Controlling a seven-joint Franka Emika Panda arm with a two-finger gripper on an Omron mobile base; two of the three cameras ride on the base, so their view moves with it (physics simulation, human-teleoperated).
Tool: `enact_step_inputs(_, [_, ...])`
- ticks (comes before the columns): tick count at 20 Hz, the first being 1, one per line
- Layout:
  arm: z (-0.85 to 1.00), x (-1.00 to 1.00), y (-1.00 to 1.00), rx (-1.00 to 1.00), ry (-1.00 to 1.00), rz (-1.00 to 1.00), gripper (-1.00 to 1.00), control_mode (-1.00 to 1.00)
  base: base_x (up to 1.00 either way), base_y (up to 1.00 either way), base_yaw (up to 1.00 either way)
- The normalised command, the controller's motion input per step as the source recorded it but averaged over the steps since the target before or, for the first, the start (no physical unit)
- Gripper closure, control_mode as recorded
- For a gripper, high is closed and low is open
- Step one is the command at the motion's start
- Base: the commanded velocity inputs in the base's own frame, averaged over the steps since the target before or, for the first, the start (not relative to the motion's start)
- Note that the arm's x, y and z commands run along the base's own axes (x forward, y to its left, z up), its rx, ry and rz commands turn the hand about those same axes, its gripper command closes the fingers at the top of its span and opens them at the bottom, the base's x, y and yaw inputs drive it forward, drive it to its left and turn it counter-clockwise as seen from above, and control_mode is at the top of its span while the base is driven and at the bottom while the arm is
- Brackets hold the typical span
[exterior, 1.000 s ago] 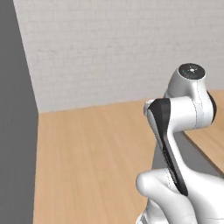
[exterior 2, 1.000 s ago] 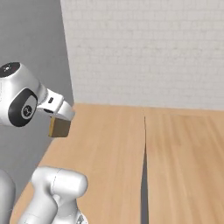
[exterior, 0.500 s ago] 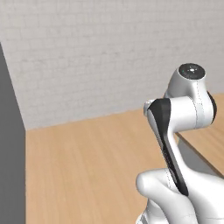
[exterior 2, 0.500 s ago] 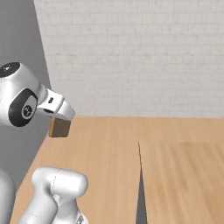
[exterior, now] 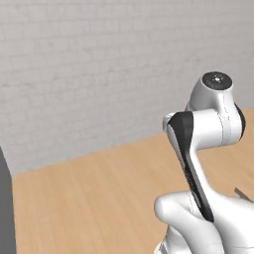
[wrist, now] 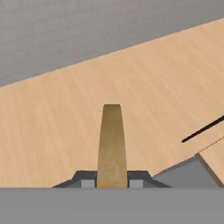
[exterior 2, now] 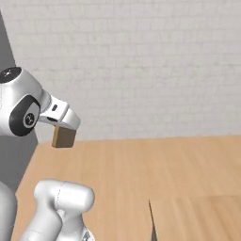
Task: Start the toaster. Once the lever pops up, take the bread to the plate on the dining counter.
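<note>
My gripper [exterior 2: 64,130] is shut on the bread [exterior 2: 63,137], a tan-brown slice held up in the air left of centre in the right base view. In the hand view the slice [wrist: 111,140] stands edge-on between the two fingertips of the gripper [wrist: 111,180], over a light wood floor. A corner of the light-wood dining counter [exterior 2: 202,219] with a dark edge lies low at the right, and it appears again as the counter corner [wrist: 215,154] above its grey base. The toaster and the plate are out of view.
A white brick wall [exterior: 99,69] closes off the back. A tall grey panel [exterior 2: 16,160] stands at the left edge, also seen as a grey sliver [exterior: 5,213]. Light wood floor [exterior 2: 132,169] stretches between the wall and the counter.
The whole picture has shifted: the base is moving, so the grey panel slides off to the left and more brick wall shows. The bread stays held the same way.
</note>
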Motion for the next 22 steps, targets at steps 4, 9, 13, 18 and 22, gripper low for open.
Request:
enact_step_inputs(4, [0.00, 0.00, 0.00, 0.00, 0.00, 0.00, 1.00, 1.00, 0.89, 0.35, -0.36])
enact_step_inputs(9, [0.00, 0.00, 0.00, 0.00, 0.00, 0.00, 1.00, 1.00, 0.86, 0.28, -0.46])
enact_step_inputs(13, [0.00, 0.00, 0.00, 0.00, 0.00, 0.00, 1.00, 1.00, 0.76, 0.20, -0.54])
enact_step_inputs(18, [0.00, 0.00, 0.00, 0.00, 0.00, 0.00, 1.00, 1.00, 0.69, 0.18, -0.59])
enact_step_inputs(22, [0.00, 0.00, 0.00, 0.00, 0.00, 0.00, 1.00, 1.00, 0.68, 0.21, -0.60])
